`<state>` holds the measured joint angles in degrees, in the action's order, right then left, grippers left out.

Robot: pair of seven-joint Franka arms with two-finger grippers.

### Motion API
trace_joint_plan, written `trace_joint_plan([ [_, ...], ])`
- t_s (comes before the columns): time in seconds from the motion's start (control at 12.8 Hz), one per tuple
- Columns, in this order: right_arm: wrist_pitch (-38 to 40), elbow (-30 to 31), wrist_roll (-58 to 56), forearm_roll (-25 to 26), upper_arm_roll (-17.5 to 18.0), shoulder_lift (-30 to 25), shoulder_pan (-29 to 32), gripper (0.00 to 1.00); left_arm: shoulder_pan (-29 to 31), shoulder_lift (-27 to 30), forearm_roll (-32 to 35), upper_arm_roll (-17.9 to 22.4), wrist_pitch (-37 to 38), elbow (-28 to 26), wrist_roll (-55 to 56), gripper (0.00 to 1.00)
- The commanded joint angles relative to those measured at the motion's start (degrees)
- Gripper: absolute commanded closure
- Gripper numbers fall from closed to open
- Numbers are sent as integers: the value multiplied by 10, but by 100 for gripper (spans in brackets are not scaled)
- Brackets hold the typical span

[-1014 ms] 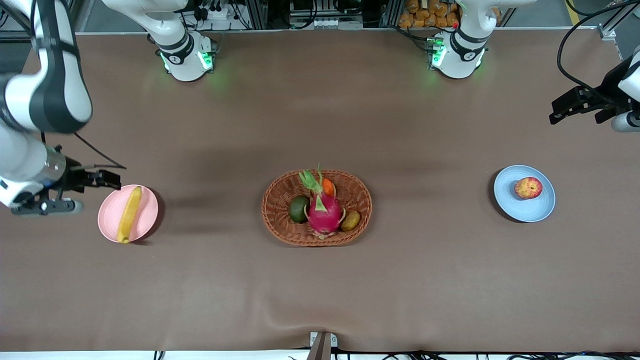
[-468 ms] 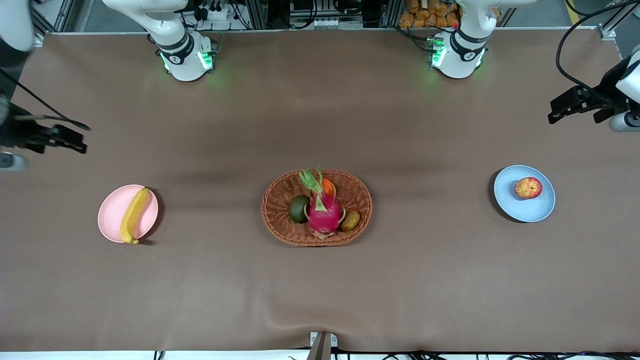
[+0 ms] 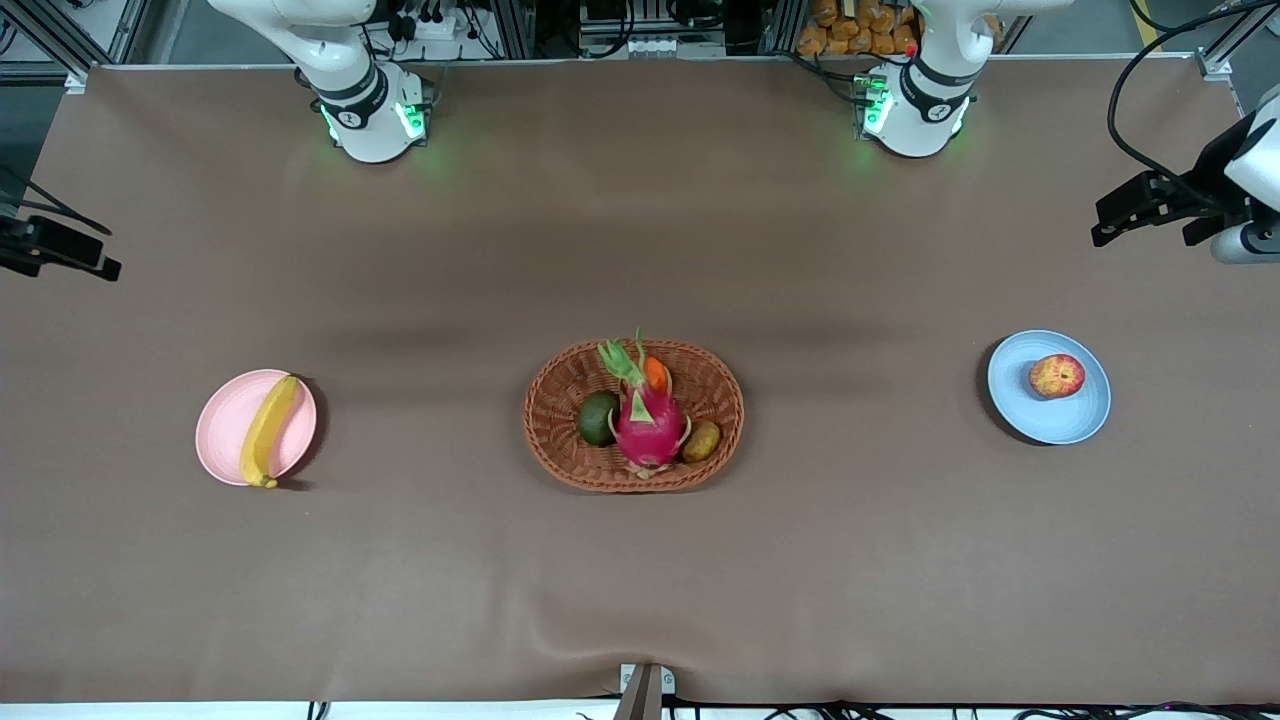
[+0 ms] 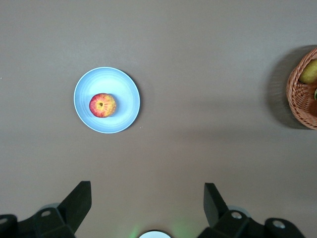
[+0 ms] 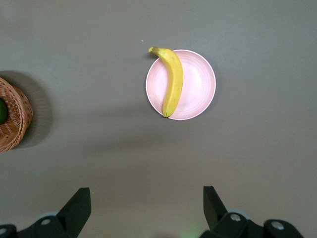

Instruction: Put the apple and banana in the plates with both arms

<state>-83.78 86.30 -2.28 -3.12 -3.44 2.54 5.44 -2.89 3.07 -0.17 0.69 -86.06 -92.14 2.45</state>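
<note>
Looking down from the front camera, I see the banana [image 3: 266, 431] lying across the pink plate [image 3: 228, 430] toward the right arm's end of the counter [image 3: 640, 580], its tip just over the rim at 6 o'clock. The apple [image 3: 1057, 376] sits in the blue plate [image 3: 1060, 420] toward the left arm's end, near the centre. A wicker basket [image 3: 560, 390] of fruit stands between them. The left gripper [image 3: 1130, 215] and right gripper [image 3: 65, 258] hang over the counter's ends.

On the left wrist camera, my left jaws stand wide apart, holding nothing, high above apple and plate.

On the right wrist camera, my right jaws are equally wide and empty, high above banana and plate.
</note>
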Motion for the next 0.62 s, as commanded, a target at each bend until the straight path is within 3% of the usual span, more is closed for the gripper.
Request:
trace_joint_plan([
  [0.0,10,-12,21,30,7,-2,-1,0,0,-4,-5,-2,11,10,8,0],
  [0.31,20,-8,88,40,9,-3,-1,0,-1,-4,-5,-2,11,10,8,0],
  [0.55,18,-7,62,37,9,-5,-5,0,0,-5,-5,-2,14,10,8,0],
])
